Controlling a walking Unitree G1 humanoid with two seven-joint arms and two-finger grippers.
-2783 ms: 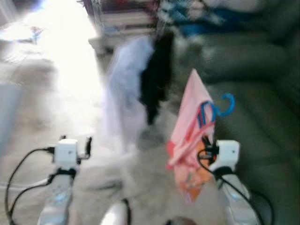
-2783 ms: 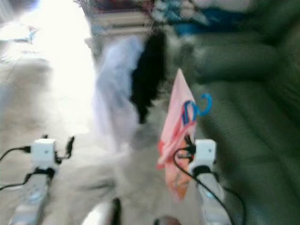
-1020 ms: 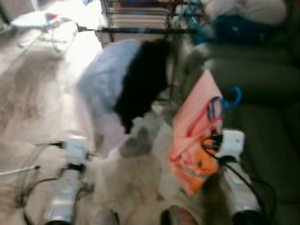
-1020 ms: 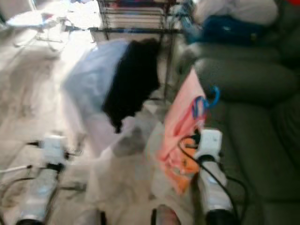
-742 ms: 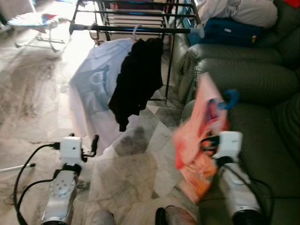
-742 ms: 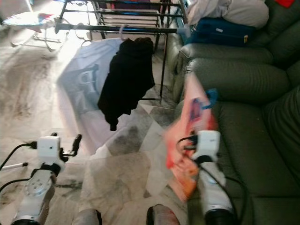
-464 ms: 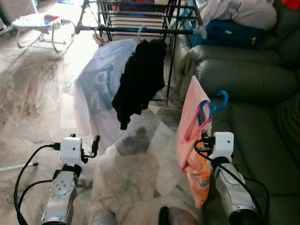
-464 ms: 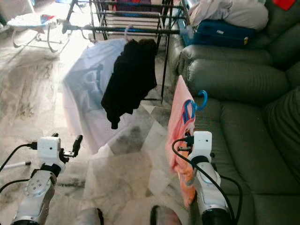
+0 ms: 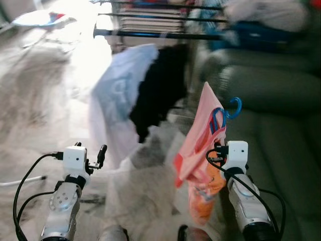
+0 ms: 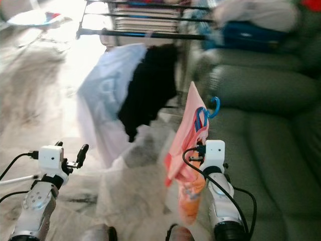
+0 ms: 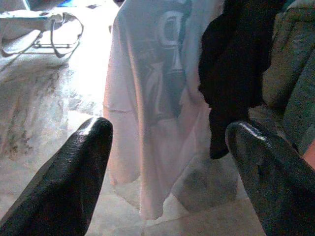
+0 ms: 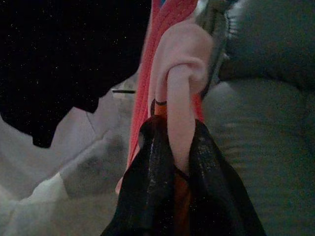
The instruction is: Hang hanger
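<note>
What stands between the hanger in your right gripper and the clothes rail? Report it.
Nothing visible. The right gripper holds the blue hanger with its pink garment short of the rail. The white shirt and black garment already hang there, leaving bare rail towards the sofa.

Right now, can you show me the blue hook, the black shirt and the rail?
blue hook point(image 9: 235, 107): left eye view, on its curved top.
black shirt point(image 10: 150, 83): right eye view, on the middle of the cloth.
rail point(image 9: 165, 35): left eye view, on the dark bar above the shirts.
</note>
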